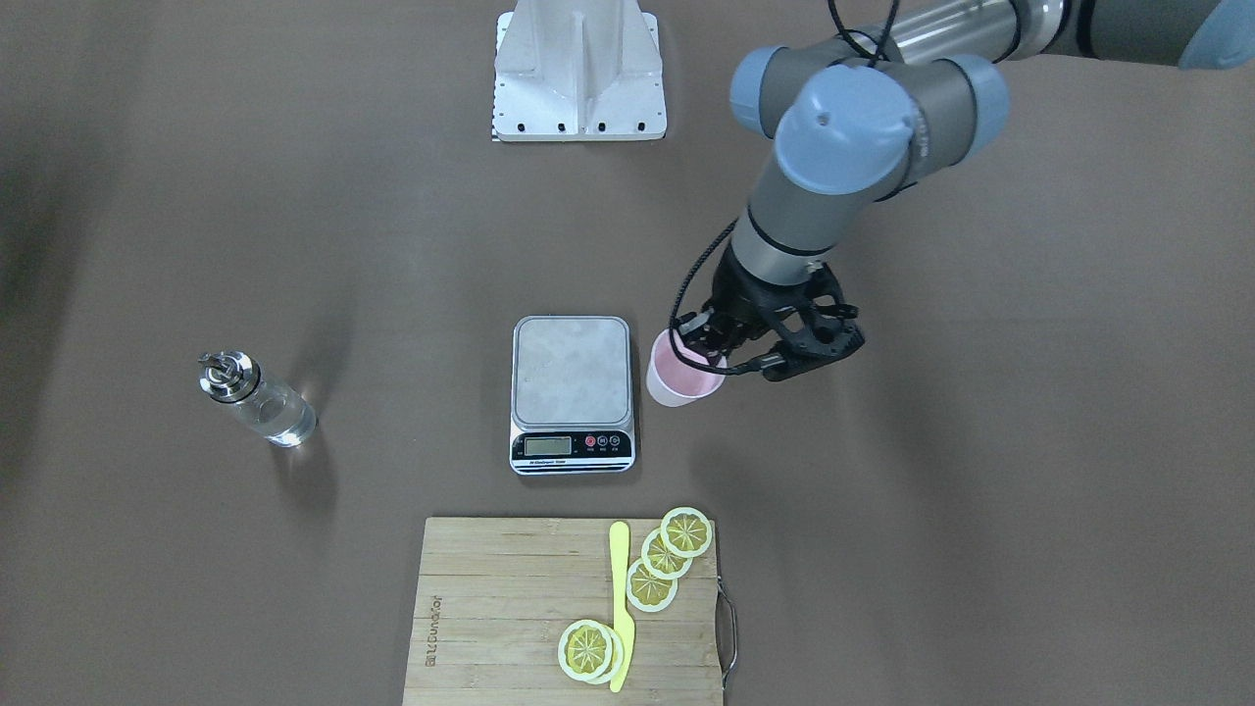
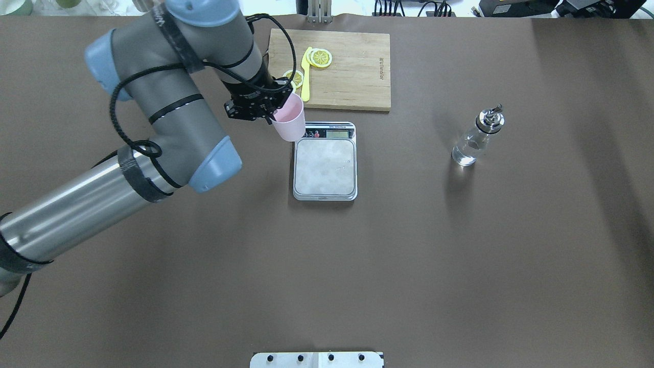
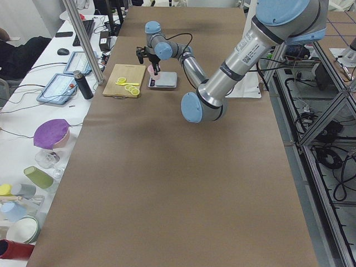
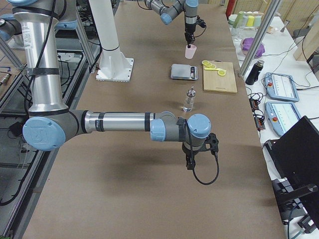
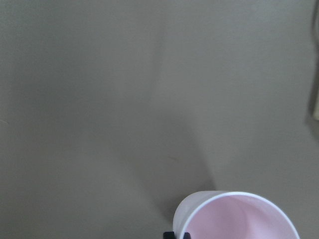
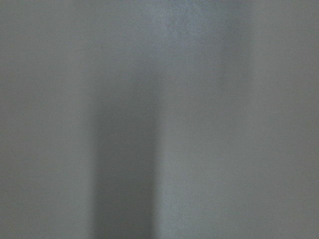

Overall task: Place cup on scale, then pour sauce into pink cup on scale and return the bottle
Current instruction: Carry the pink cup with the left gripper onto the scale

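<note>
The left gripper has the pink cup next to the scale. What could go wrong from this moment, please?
1. The left gripper seems to pinch the cup only at one side of its rim, so the light cup might tilt or slip during the move.
2. The cup is beside the scale, not over its platform. If it is lowered too early, it could catch the edge and tip over.

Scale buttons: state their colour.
One red, the other two black, the buttons on the scale; clearest in the exterior front-facing view.
</note>
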